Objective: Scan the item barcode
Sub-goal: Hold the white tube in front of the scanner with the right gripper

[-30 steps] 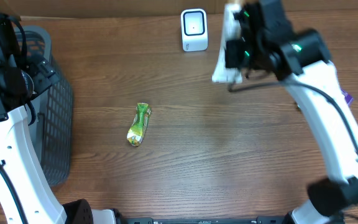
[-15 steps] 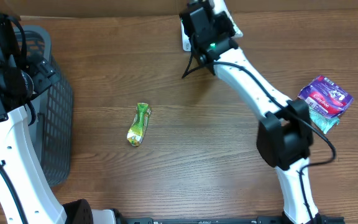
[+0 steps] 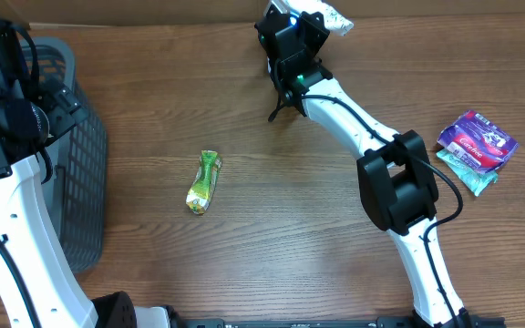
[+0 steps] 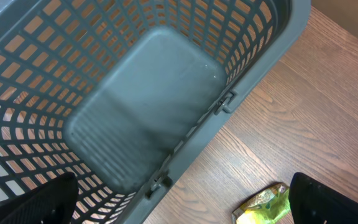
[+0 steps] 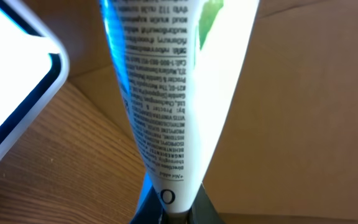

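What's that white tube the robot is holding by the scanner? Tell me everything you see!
The tube is white and glossy, like soft plastic, with tiny black print, a blue stripe along one edge and a green patch. The right gripper pinches its near end; the rest sticks out free above the wooden table, close beside the white scanner. Only the gripper seems to touch it.

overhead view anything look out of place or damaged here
Nothing is spilled. The green packet lies crumpled and twisted mid-table. The purple pack sits askew, overlapping a teal pack near the right edge. The tube looks intact.
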